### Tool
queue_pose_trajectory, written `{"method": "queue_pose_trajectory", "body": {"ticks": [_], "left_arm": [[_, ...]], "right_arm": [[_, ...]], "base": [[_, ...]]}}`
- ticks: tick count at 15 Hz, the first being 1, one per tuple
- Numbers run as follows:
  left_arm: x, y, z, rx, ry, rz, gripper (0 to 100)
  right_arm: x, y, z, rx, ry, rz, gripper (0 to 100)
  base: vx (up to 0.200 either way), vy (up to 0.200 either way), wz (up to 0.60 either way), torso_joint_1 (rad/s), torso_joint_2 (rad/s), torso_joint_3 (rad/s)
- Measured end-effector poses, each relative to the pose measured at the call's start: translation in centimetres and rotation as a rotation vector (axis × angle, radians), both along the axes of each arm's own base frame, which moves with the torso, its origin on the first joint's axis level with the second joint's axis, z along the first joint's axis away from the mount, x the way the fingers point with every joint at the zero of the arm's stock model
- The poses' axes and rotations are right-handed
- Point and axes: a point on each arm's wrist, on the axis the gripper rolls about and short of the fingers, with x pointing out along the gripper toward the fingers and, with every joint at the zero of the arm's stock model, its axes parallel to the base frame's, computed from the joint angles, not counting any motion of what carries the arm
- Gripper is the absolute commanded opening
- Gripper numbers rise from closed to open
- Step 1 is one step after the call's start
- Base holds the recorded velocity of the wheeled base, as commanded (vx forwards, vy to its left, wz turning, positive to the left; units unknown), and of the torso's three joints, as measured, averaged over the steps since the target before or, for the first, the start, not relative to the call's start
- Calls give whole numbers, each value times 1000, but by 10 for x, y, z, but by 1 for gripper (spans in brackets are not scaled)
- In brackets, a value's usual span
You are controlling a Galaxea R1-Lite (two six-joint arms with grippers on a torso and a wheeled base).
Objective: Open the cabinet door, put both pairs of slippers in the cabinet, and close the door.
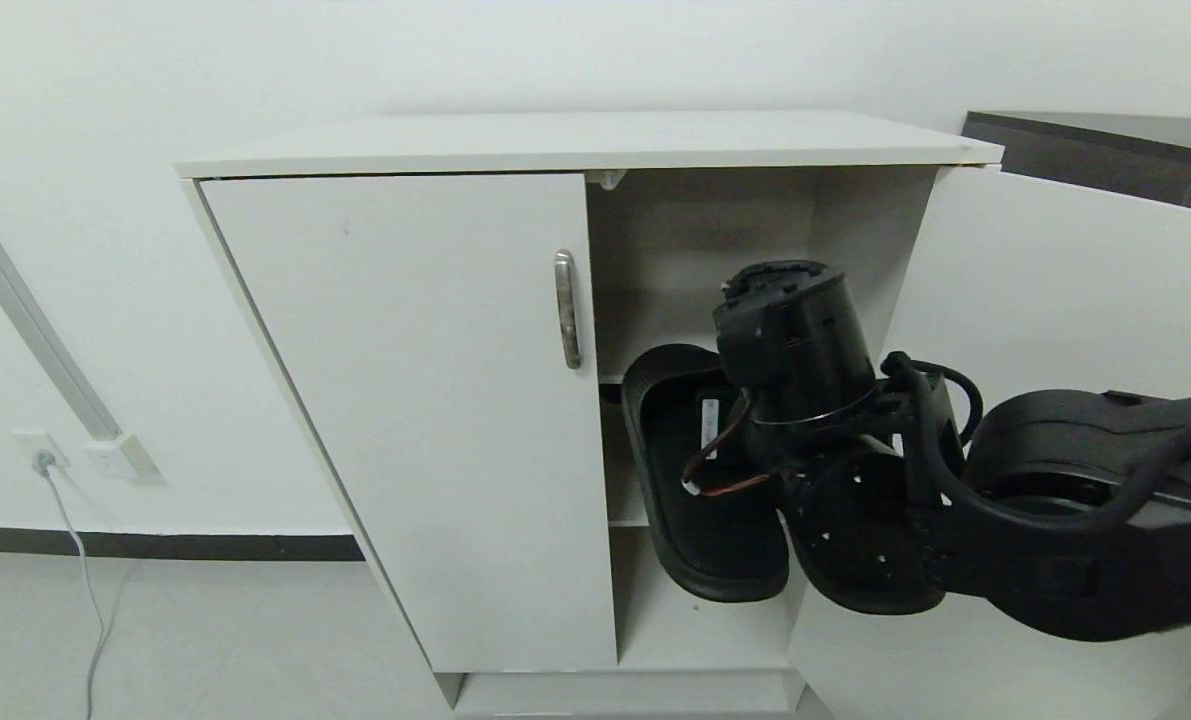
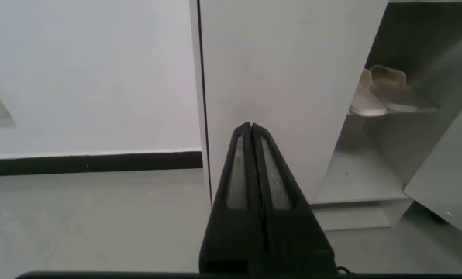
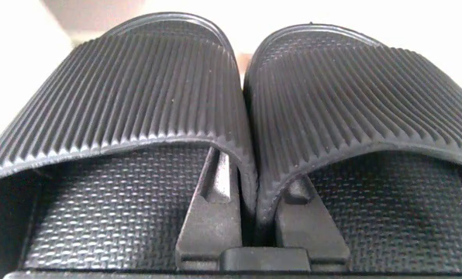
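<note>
The white cabinet (image 1: 585, 140) has its left door (image 1: 405, 400) closed and its right door (image 1: 1055, 300) swung open. A pair of black slippers (image 1: 705, 480) hangs tilted in front of the opening, at the level of the middle shelves. My right gripper (image 3: 256, 209) is shut on the two inner edges of the black slippers (image 3: 161, 101), pinching them together. A pair of beige slippers (image 2: 382, 89) lies on a shelf inside the cabinet. My left gripper (image 2: 250, 128) is shut on nothing and points at the closed left door (image 2: 277, 77) from low down.
The left door carries a metal handle (image 1: 567, 308) at its inner edge. A wall socket with a hanging cable (image 1: 45, 462) is at the far left. A dark tabletop (image 1: 1105, 135) stands behind the open door. Bare floor (image 2: 91, 217) lies left of the cabinet.
</note>
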Motion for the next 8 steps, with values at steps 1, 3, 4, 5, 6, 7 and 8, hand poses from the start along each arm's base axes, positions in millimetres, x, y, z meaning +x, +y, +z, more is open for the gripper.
{"method": "queue_pose_trajectory", "body": {"ticks": [1, 3, 4, 5, 6, 7, 8], "left_arm": [[0, 0, 0, 1, 0, 0, 0], [0, 0, 0, 3, 0, 0, 0], [0, 0, 0, 3, 0, 0, 0], [0, 0, 0, 3, 0, 0, 0], [0, 0, 0, 3, 0, 0, 0], [0, 0, 0, 4, 0, 0, 0], [0, 0, 0, 4, 0, 0, 0]], "right_arm": [[4, 1, -4, -8, 5, -6, 0], [9, 1, -6, -18, 5, -14, 0], [12, 1, -7, -24, 6, -21, 0], [15, 1, -7, -26, 6, -26, 0], [16, 1, -8, -27, 8, -29, 0], [18, 1, -10, -30, 10, -31, 0], [19, 1, -10, -31, 11, -33, 0]], "base": [[0, 0, 0, 0, 0, 0], [0, 0, 0, 0, 0, 0], [0, 0, 0, 0, 0, 0], [0, 0, 0, 0, 0, 0], [0, 0, 0, 0, 0, 0], [0, 0, 0, 0, 0, 0], [0, 0, 0, 0, 0, 0]]}}
